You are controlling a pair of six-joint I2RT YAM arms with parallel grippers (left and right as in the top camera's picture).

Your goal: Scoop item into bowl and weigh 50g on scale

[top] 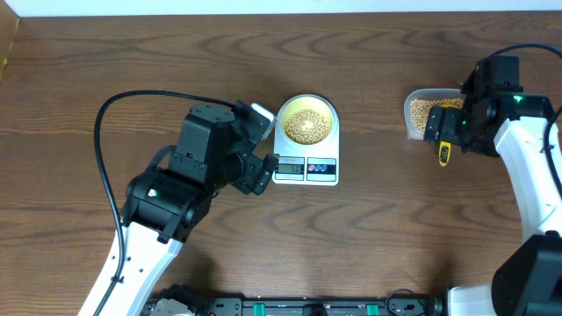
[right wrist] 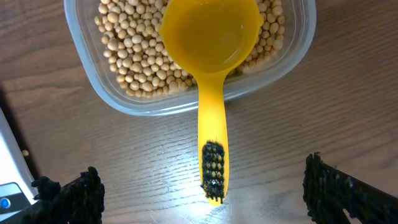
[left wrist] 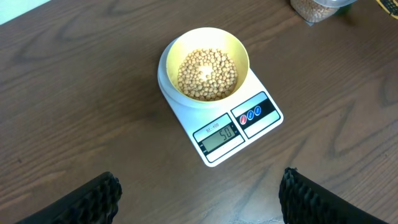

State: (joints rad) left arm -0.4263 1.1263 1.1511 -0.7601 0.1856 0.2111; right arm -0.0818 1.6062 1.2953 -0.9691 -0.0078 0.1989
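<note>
Looking from overhead, you have the bowl [top: 306, 121] sitting on the scale [top: 306, 168] at mid-desk [top: 176, 70], with the tub [top: 420, 112] well apart at its 3 o'clock.

On the left wrist view, beans [left wrist: 207, 74] fill the bowl and the display [left wrist: 217, 135] appears to read 50. Your left pincer [left wrist: 199, 199] gapes wide, empty.

On the right wrist view, the scoop [right wrist: 211, 93] rests empty on the tub's beans, at 12 o'clock from your right pincer [right wrist: 199, 190], which is spread wide and grips nothing.

The weighing looks done, and I judge little remains.
</note>
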